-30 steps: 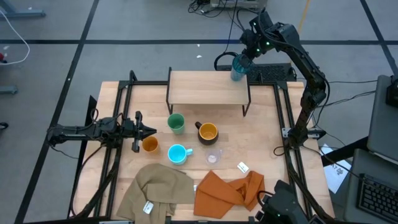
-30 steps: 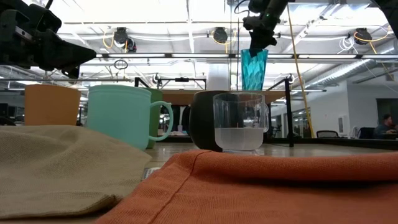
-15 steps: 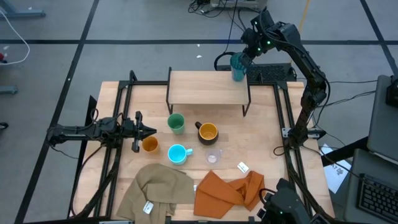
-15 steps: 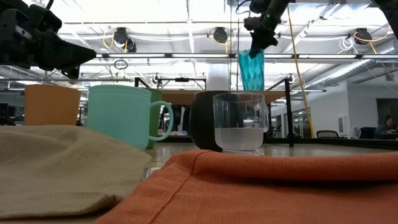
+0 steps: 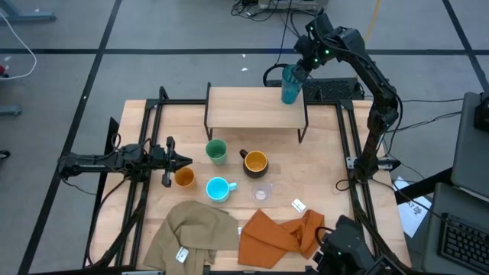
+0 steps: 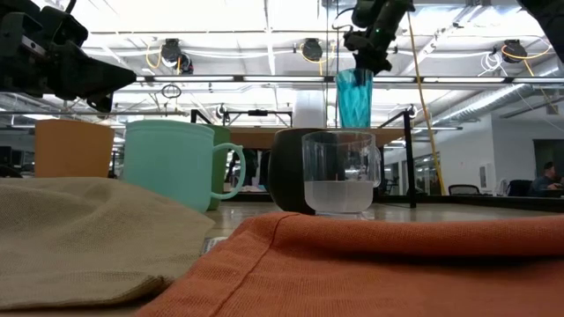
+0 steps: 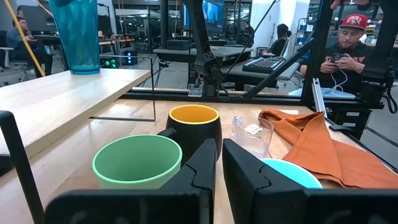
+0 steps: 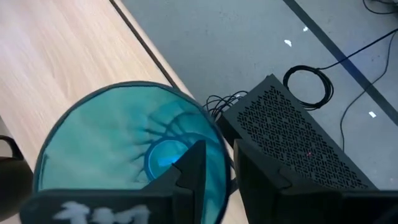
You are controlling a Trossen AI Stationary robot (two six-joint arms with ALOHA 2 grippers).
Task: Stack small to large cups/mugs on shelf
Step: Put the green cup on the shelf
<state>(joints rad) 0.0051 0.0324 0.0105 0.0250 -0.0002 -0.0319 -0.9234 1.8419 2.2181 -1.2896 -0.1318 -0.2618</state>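
The tall teal tumbler (image 5: 289, 84) is in my right gripper (image 5: 303, 63) over the far right corner of the light-wood shelf (image 5: 252, 108). Its base (image 6: 354, 123) is at the shelf top; whether it rests there, I cannot tell. My left gripper (image 5: 186, 160) is shut and empty at the table's left, beside the small orange cup (image 5: 183, 178). The green cup (image 5: 216, 150), the black mug with a yellow inside (image 5: 254, 162), the light blue mug (image 5: 218, 188) and the small clear cup (image 5: 262, 192) stand on the tabletop in front of the shelf. My right gripper holds the tumbler by its rim (image 8: 219, 163), on the side away from the shelf's middle. One finger (image 8: 189, 168) is inside the tumbler and the other (image 8: 261, 180) is outside, with the wall between them. The fingers come from above, pointing down. The tumbler stands about upright below them.
A tan cloth (image 5: 195, 233) and an orange cloth (image 5: 283, 233) lie at the table's near edge, with a small white tag (image 5: 299, 205) nearby. A black perforated box (image 5: 332, 88) sits behind the shelf's right end. A seated person (image 7: 348, 43) shows beyond the table.
My right gripper has carried the teal tumbler a little toward the table's left, over the shelf's far right corner. The tumbler, which was slightly tilted, now stands closer to upright.
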